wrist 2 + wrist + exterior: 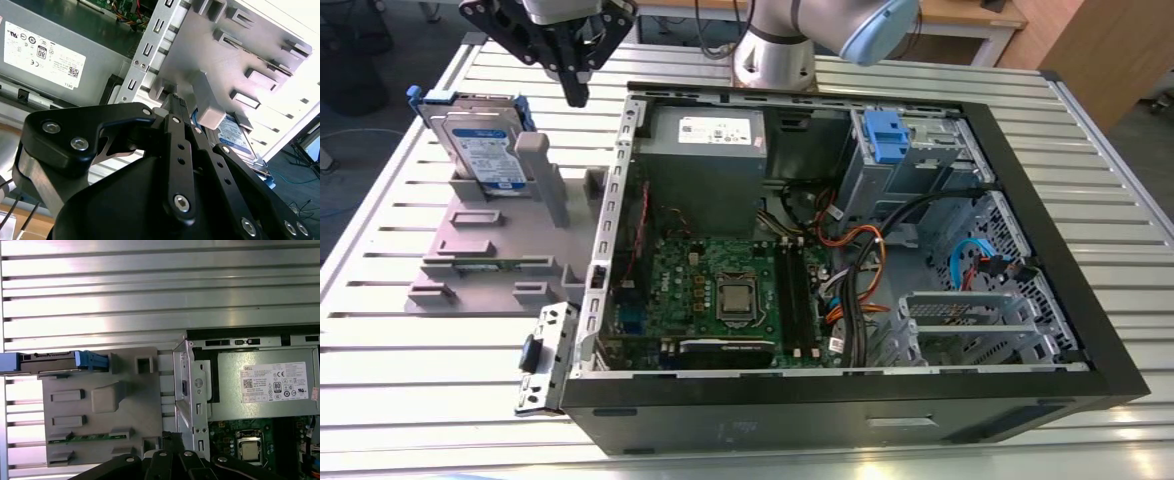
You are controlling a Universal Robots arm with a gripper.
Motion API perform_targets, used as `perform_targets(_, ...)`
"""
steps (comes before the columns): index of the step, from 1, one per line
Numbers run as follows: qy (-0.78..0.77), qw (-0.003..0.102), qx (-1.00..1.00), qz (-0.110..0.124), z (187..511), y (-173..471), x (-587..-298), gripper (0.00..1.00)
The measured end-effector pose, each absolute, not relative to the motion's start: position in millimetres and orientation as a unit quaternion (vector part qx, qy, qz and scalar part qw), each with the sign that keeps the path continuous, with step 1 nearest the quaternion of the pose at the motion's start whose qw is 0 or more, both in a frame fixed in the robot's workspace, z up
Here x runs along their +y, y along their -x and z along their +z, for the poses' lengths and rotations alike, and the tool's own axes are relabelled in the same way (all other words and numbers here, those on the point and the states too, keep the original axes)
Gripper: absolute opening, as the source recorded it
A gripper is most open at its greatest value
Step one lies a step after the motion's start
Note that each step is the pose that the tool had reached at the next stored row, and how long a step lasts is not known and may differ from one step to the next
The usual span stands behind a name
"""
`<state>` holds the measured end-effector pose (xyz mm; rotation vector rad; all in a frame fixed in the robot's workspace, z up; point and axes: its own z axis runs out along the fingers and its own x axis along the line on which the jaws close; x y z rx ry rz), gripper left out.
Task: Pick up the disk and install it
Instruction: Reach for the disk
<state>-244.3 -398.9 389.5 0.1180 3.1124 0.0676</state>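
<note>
The disk point(478, 140) stands upright on edge at the far end of a grey plastic stand point(494, 250), at the exterior view's left. It is silver with a white-and-blue label and a blue carrier frame. The first wrist view catches the disk point(50, 361) edge-on; the second wrist view shows part of the disk's label point(235, 132) behind a post. My gripper point(575, 95) hangs above the gap between the stand and the computer case, to the right of the disk and apart from it. Its black fingers point(172, 120) are pressed together, shut on nothing.
An open computer case point(1067, 330) lies to the right of the stand, with a grey power supply point(707, 140), a motherboard point(720, 290) and a blue-tabbed drive cage point(887, 135) inside. Everything rests on a ribbed metal table point(400, 370). The arm's base point(774, 55) stands behind the case.
</note>
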Motion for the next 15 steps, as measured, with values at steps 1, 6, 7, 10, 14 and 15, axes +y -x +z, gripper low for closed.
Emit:
perform_targets(1, -0.038, 0.013, 0.999, 0.022, 389, 245, -399, 0.11)
perform_targets(6, -0.038, 0.013, 0.999, 0.022, 389, 248, -399, 0.11)
perform_targets(7, -0.038, 0.013, 0.999, 0.022, 389, 249, -399, 0.11)
perform_targets(10, -0.038, 0.013, 0.999, 0.022, 389, 252, -399, 0.11)
perform_targets(14, -0.038, 0.013, 0.999, 0.022, 388, 255, -399, 0.11)
perform_targets(15, -0.038, 0.013, 0.999, 0.022, 388, 256, -399, 0.11)
